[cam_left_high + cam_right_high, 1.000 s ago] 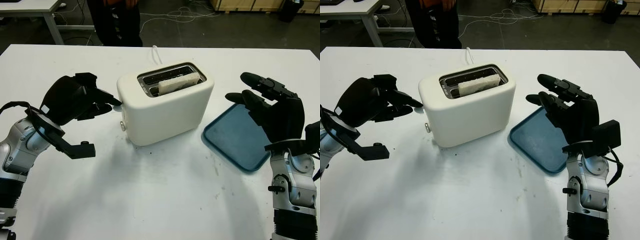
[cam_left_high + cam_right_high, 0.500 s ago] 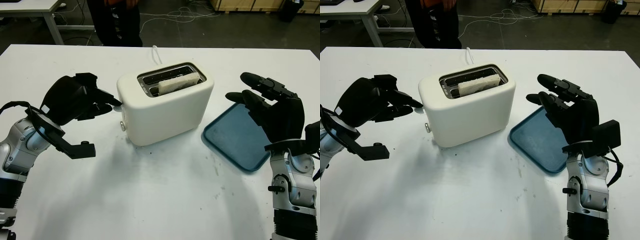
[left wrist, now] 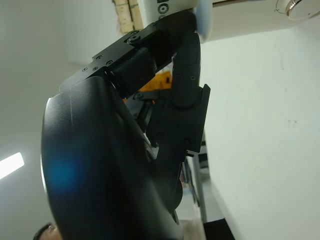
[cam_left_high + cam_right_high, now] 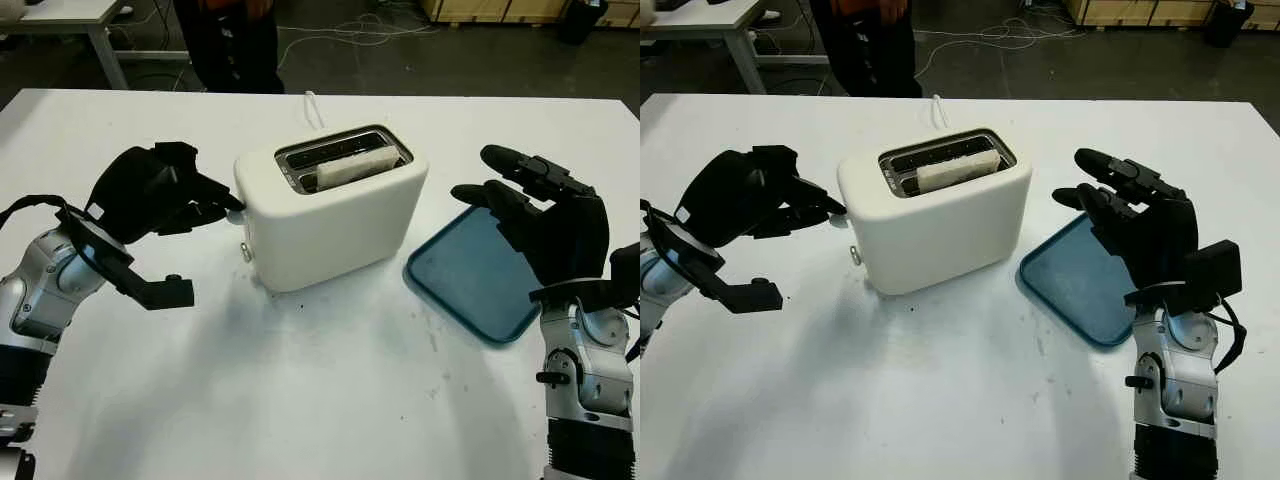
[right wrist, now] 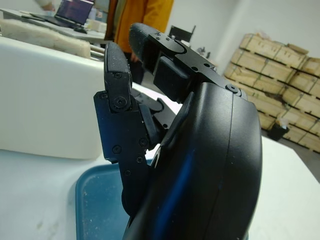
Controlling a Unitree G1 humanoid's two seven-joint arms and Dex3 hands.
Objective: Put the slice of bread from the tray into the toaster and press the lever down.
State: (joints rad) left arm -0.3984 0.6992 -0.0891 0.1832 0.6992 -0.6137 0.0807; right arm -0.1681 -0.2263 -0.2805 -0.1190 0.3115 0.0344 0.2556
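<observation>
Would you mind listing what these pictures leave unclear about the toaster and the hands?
- The toaster's lever: hidden behind the left hand at that end, in both eye views.
- Whether the left hand's fingers actually touch the lever: cannot tell.
- The bread slice's lower part: hidden inside the slot.
- The blue tray's right part: covered by the open right hand.

White table (image 4: 330,400), dark floor with cables (image 4: 350,30), person standing behind, stacked wooden crates (image 5: 280,65)

One toaster (image 4: 333,213), one bread slice (image 4: 354,166), one blue tray (image 4: 470,277), two hands, at least two people.
</observation>
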